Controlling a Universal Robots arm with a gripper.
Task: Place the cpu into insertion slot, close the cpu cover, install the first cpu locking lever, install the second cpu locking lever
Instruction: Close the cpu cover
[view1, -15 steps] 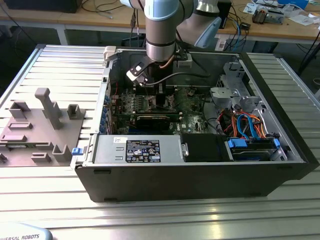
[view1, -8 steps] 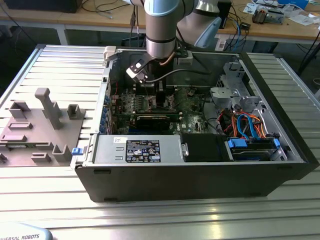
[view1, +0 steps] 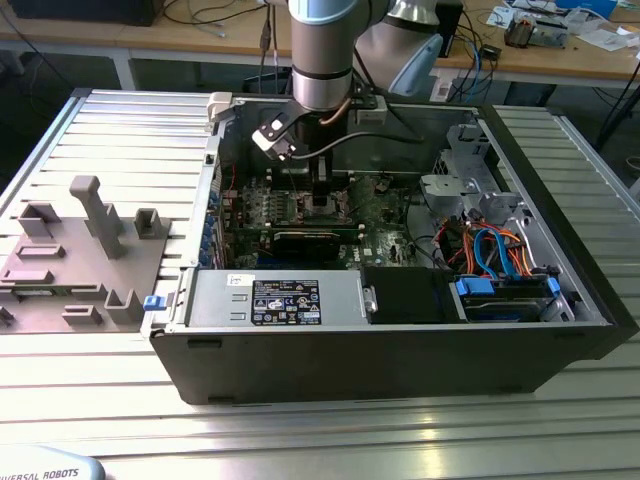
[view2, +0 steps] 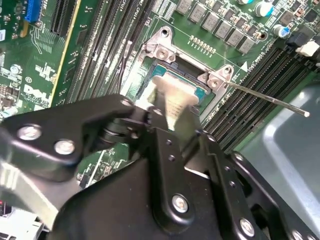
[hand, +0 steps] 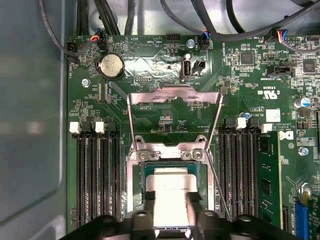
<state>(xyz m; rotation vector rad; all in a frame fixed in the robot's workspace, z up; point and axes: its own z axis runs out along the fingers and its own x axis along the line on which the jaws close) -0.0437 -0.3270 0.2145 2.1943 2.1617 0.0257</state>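
The silver-topped cpu (hand: 170, 187) sits low in the insertion slot (hand: 170, 166), whose dark rim shows around it on the green board. My gripper (hand: 171, 199) has a black finger (hand: 150, 200) against each side of the chip and is closing on it. In the second wrist view the cpu (view2: 172, 95) shows between the fingers over the insertion slot (view2: 167, 67). The cpu cover (hand: 175, 93) is swung up and open behind the socket. A thin locking lever (view2: 265, 99) sticks out free to one side. In the exterior view the gripper (view1: 322, 200) reaches down into the open computer case.
Black memory slots (hand: 97, 175) flank the socket on both sides, and cables (hand: 210, 25) run along the board's far edge. The case (view1: 400, 350) holds a power supply (view1: 280, 300) and a drive cage with blue and orange cables (view1: 490, 250). A grey fixture tray (view1: 80, 260) lies at the exterior view's left.
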